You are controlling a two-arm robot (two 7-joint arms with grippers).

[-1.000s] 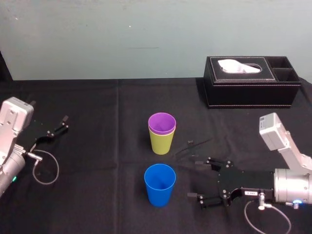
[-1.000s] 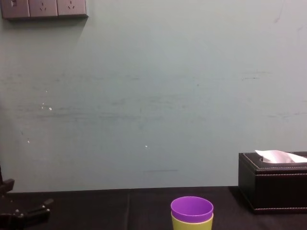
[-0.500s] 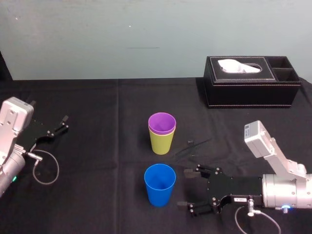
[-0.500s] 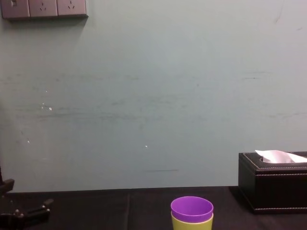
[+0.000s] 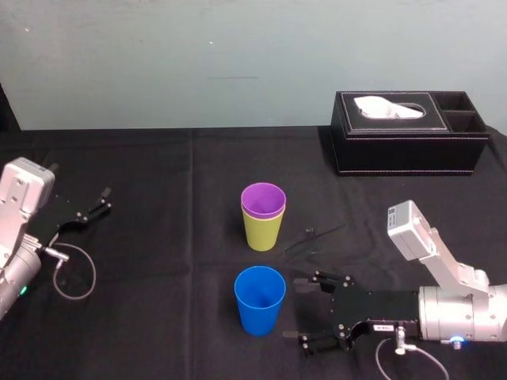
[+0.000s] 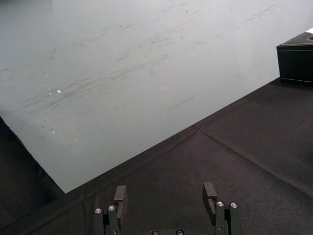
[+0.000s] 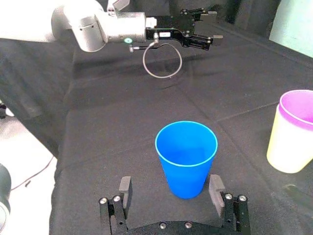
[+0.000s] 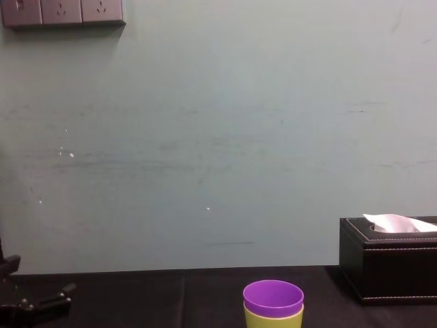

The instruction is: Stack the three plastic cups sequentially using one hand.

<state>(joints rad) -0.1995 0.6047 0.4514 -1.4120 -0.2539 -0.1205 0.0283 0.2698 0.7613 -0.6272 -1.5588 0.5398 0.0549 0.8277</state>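
Lower centre of the head view, the blue cup [image 5: 260,299] stands just left of the right gripper [image 5: 299,310], whose jaws gape wide and empty. Above it, the purple cup [image 5: 263,198] sits nested in the lime cup [image 5: 262,233]. A jaw clipping the blue cup's wall on closing in could topple it. The left gripper [image 5: 91,207] idles open at mid-left.

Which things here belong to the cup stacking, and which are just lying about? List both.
Job in hand:
- blue cup, with the open right gripper just beside it
- purple cup, nested in the yellow-green cup

Lying about:
- black tissue box
- left gripper, parked open at the table's left
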